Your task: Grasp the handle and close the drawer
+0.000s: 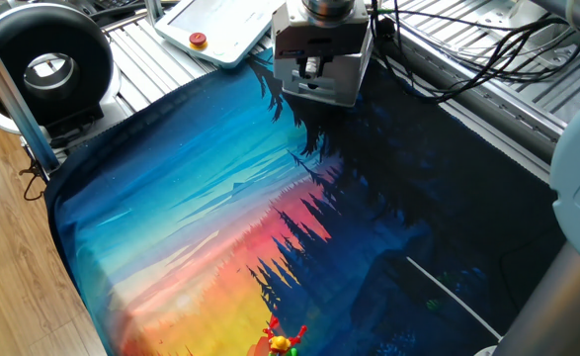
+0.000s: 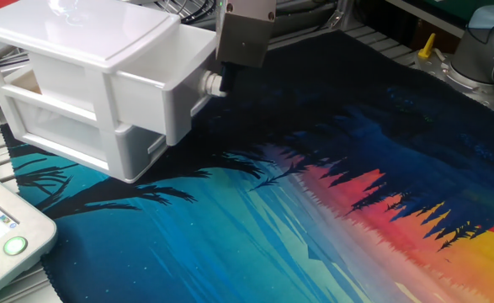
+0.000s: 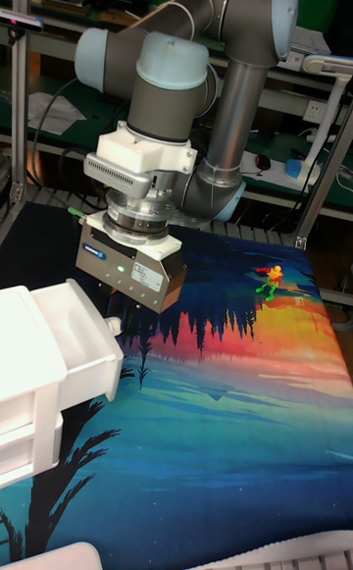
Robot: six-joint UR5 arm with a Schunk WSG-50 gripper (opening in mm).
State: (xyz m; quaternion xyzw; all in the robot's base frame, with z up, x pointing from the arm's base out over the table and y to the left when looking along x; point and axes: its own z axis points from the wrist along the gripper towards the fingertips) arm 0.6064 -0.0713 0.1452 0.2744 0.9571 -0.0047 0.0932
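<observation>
The drawer [image 2: 169, 94] is the top one of a small white unit [image 2: 78, 38] at the mat's left end, and it stands pulled out a short way. A round white handle [image 2: 209, 83] sticks out of its front face. My gripper [image 2: 220, 82] comes down from above with its dark fingers shut on that handle. In the tall fixed view the drawer [image 3: 69, 349] is at the left, with the gripper [image 3: 116, 320] at its front corner. From the one fixed view I see the gripper's body [image 1: 317, 61]; the drawer's front is partly in view below it.
A white panel with a red button [image 1: 218, 28] lies beside the unit, also seen as the panel [image 2: 1, 229]. A black round device [image 1: 44, 61] stands off the mat. A small colourful toy [image 1: 282, 341] sits at the mat's far end. Cables [image 1: 467, 49] run behind the arm.
</observation>
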